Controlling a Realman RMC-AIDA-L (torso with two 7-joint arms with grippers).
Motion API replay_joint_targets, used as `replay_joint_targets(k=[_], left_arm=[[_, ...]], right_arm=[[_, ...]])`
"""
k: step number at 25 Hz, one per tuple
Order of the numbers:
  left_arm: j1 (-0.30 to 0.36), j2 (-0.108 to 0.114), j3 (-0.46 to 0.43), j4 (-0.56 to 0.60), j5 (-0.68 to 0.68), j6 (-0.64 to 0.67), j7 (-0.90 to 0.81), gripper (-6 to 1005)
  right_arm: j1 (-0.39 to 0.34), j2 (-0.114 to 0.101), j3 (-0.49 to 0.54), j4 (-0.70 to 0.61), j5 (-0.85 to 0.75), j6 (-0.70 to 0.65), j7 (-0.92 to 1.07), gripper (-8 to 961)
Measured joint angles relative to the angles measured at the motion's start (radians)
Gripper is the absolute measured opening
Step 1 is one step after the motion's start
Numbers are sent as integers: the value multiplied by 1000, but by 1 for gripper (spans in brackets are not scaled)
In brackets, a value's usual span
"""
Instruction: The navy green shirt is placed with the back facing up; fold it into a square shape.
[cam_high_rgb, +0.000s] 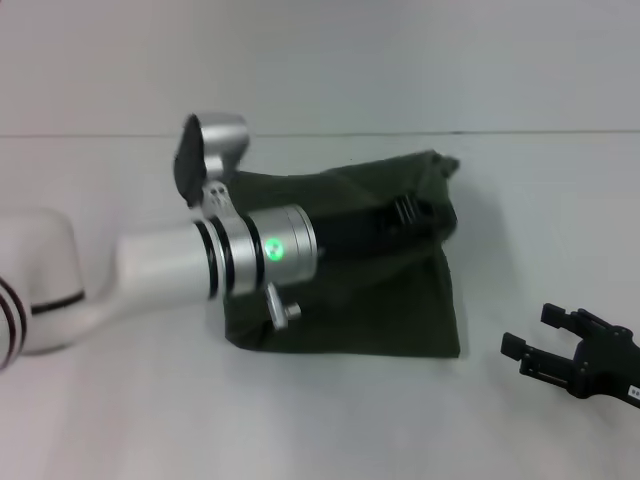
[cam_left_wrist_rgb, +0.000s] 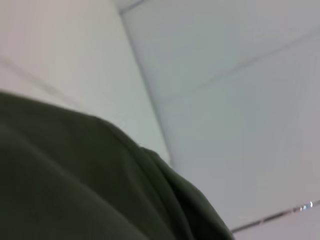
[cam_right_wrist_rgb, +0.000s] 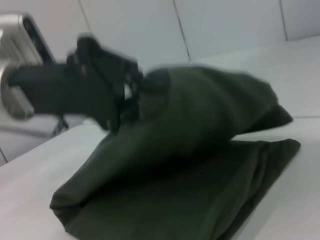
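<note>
Our left gripper (cam_high_rgb: 408, 215) lifts a fold of the shirt (cam_high_rgb: 400, 310); its jaws grip the cloth. Our right gripper (cam_high_rgb: 540, 340) rests on the desk (cam_high_rgb: 320, 420), jaws spread, holding nothing.

One navy green shirt (cam_high_rgb: 350, 300), two grippers, left gripper (cam_high_rgb: 405, 215), right gripper (cam_high_rgb: 540, 345)
</note>
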Motion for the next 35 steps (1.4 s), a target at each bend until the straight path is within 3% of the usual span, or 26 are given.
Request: replay_joint_targets(k=[10,15,22,26,29,31,32,35], left_arm=[[47,-1,1,-73,3,4,83,20],[89,-1,-38,-84,-16,74,189,29],[175,4,-44,26,-17,231,205,354],[273,10,-33,200,-11,442,319,527],[324,13,-17,279,-8,520,373,681],[381,19,22,361,-4,583,428,784],[381,19,22,361,-4,583,428,807],[471,18,59,469,27,647,580,876]], right_arm=[[18,-2,7,-5,-6,3,0,911],[29,-2,7,-4,-7,4,0,910],[29,-7,8,-12,-7,3,56,909],[52,-30,5,-25,-7,-30,222,908],[98,-57,-12,-56,-29,-48,438,908],[146,-86,-27,-73,-77,-48,643,907],[176,-103,-33,-76,-110,-44,750,907],[265,-143,-40,-76,-212,-31,1004,907]])
